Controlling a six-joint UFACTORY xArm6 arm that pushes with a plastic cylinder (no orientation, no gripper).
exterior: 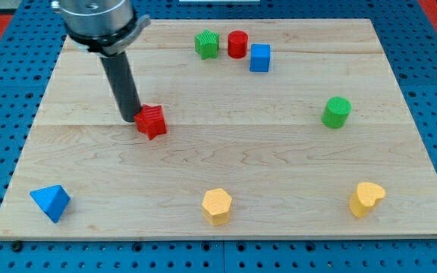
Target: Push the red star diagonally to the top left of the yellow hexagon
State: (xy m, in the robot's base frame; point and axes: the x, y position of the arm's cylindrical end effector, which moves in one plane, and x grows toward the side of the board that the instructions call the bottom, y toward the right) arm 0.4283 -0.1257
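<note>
My tip (130, 118) has no fingers to open or clench, so it grasps nothing; it rests against the upper-left side of the red star (151, 121), touching or all but touching it. The star lies left of the board's middle, nearer the left edge than the right and about halfway between top and bottom edges. The yellow hexagon (217, 205) sits near the bottom edge, roughly at its centre, well apart from the star and down to its right. So the star is already up and left of the hexagon, only far off.

From this contact a push would send the star down and right, toward the hexagon. The risks, as I judge them: the star's points give an uneven face, so an off-centre push may spin it and let it slip off the tip sideways; too long a push could drive it into the hexagon and shift that block.

Elsewhere, a blue triangle (50, 202) lies by the bottom-left corner, a yellow heart (366, 199) toward the bottom-right, a green cylinder (336, 111) near the right edge, and a green block (207, 44), red cylinder (237, 44) and blue cube (259, 58) cluster near the top edge.
</note>
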